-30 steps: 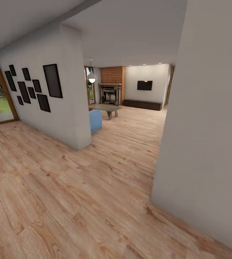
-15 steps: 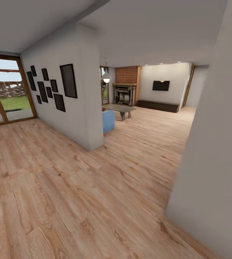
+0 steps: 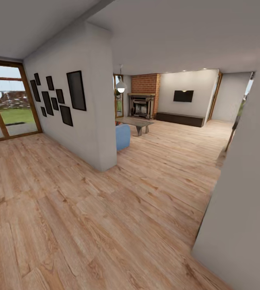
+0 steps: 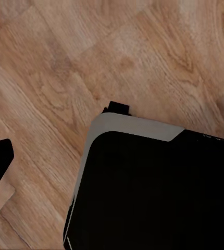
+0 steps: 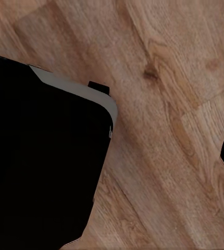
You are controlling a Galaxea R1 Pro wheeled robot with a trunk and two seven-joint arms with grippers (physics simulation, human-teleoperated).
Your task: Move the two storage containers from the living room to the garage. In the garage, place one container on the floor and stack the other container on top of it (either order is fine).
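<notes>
Ahead, the head view shows the living room (image 3: 174, 133) at centre frame: brick fireplace (image 3: 143, 96), black TV (image 3: 183, 96), low bench (image 3: 180, 119). Grey walls (image 3: 85, 117) flank it. Wrist views show wood-plank floor (image 4: 65, 67) beneath the robot's black base (image 4: 153, 192); each pincer's state I cannot tell.

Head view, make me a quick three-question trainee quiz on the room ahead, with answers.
1. True or false: the black TV hangs on the wall above the long dark bench.
2. What stands directly beside the brick fireplace? A) a glass door B) a bookshelf C) a staircase
3. Fill in: the blue seat sits at the end of the wall carrying black ____.

Key: 1 true. 2 A. 3 picture frames.
</notes>
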